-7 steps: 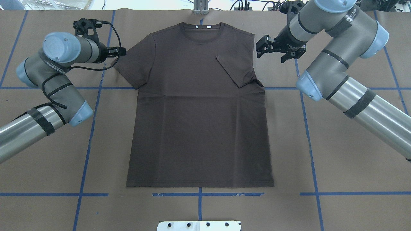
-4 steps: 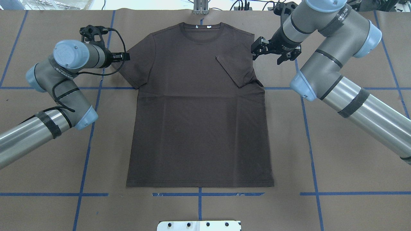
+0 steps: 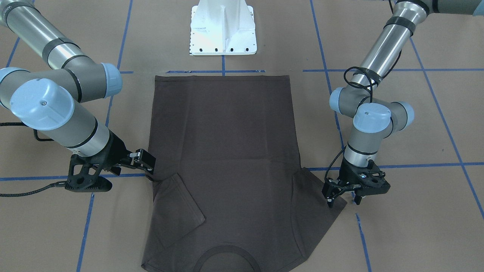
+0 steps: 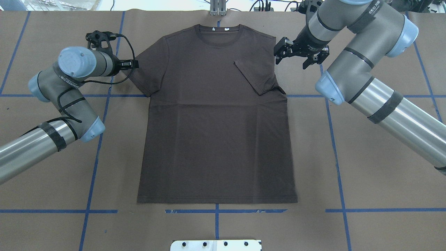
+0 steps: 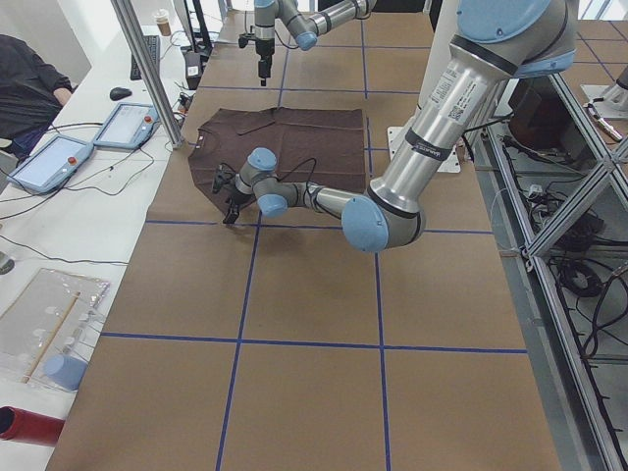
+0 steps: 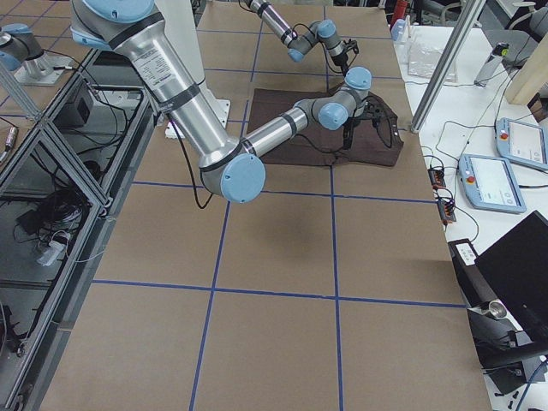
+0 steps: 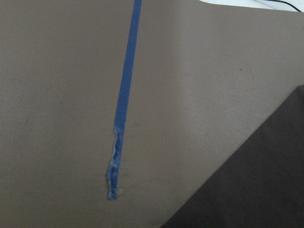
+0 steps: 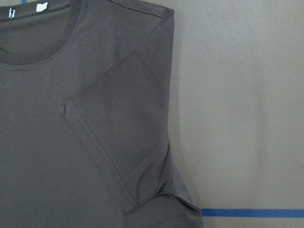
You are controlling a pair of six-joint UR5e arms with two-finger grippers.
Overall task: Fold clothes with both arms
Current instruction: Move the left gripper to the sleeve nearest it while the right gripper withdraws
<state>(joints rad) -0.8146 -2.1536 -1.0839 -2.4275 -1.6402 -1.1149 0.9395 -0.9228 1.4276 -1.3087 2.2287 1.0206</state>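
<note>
The dark brown T-shirt point(image 4: 216, 132) lies flat on the brown paper, collar point(image 4: 217, 35) at the far side. Its sleeve on my right point(image 4: 256, 75) is folded in over the chest, as the right wrist view point(image 8: 118, 137) shows. The sleeve on my left point(image 4: 146, 69) lies spread out. My left gripper point(image 4: 135, 64) is open, low at that sleeve's outer edge; in the front view point(image 3: 343, 202) one finger is over the cloth and one beside it. My right gripper point(image 4: 277, 53) is open and empty beside the shirt's right shoulder, also in the front view point(image 3: 151, 166).
The table is covered in brown paper with a grid of blue tape lines point(image 4: 97, 139). The white pedestal base point(image 3: 223, 30) stands behind the shirt's hem. An operator point(image 5: 29, 78) and tablets point(image 5: 128, 123) are on a side table beyond the collar end.
My left gripper has moved down to the edge of the spread sleeve. My right gripper has barely moved. The shirt has not moved.
</note>
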